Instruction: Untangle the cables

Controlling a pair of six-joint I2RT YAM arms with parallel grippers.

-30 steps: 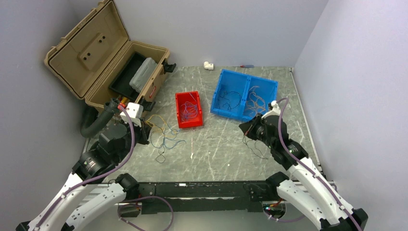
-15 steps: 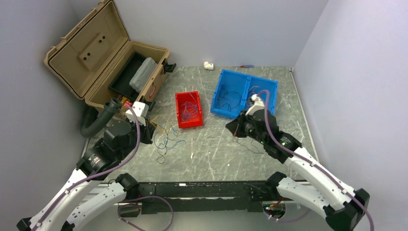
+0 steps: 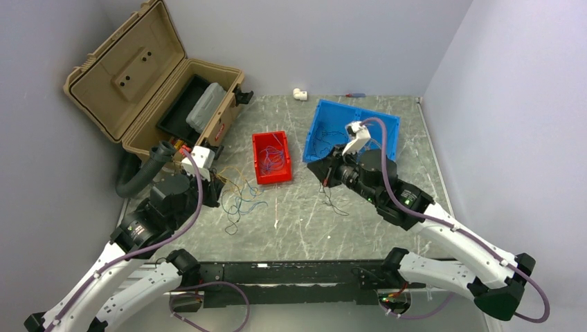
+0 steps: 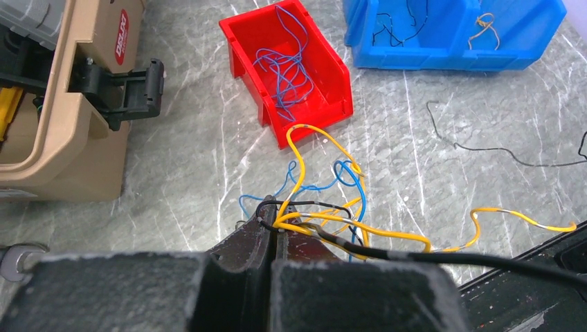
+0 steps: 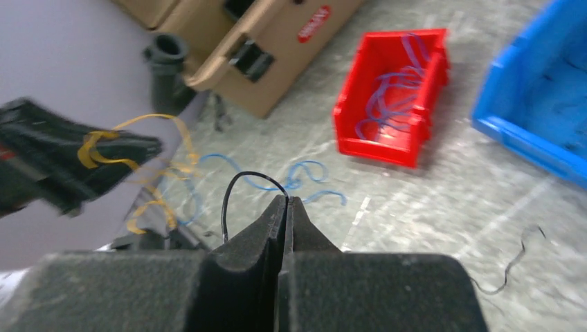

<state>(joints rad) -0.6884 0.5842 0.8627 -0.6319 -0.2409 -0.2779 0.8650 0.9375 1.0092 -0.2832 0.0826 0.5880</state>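
Pinching a knot of yellow, blue and black cables point(image 4: 325, 207) between fingers pressed tight together, the left gripper point(image 4: 274, 227) is holding the tangle high over the table point(image 4: 187, 152), in front of the red bin point(image 4: 320, 116). Yellow loops are reaching from the fingertips toward the bin's near corner. One long yellow strand is trailing off to the right, and blue strands are curling on the marbled surface beneath. The right gripper point(image 5: 286, 206) is hanging over the table near the blue bin point(image 4: 443, 54), its fingers closed on a single black cable point(image 5: 239, 185) that is arching out of the fingertips in a small loop. In the top view the rest of that strand is dangling down to the table in front of the blue bin. More blue wires point(image 4: 287, 66) are lying inside the red bin, while black wires point(image 4: 394, 28) and a pale tan wire point(image 4: 484, 24) are sitting in separate compartments of the blue bin. An open tan case point(image 3: 124, 76) is standing at the far left, just beyond the left gripper. The two grippers are sitting well apart, with the red bin lying between them and a little farther back.
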